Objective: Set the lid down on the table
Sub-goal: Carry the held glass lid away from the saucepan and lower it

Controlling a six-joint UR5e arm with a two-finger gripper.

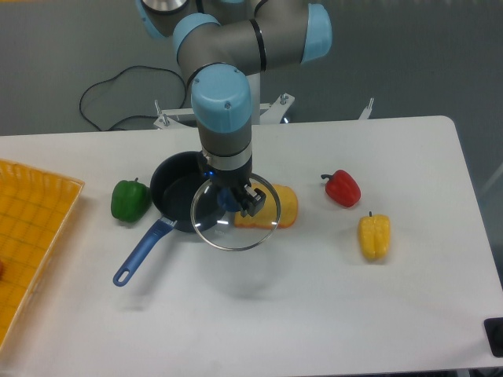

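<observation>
Camera view: our gripper (237, 199) pinches the lid (235, 212) by its knob, held above the table (314, 314), right of the blue pot (177, 200).

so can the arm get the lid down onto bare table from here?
Probably yes. The gripper holds the lid above the table, and the white stretch in front of the pot looks free.

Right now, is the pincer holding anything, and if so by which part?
Yes. The pincer holds the glass lid by its dark knob at the centre, lifted above the table beside the pot.
</observation>
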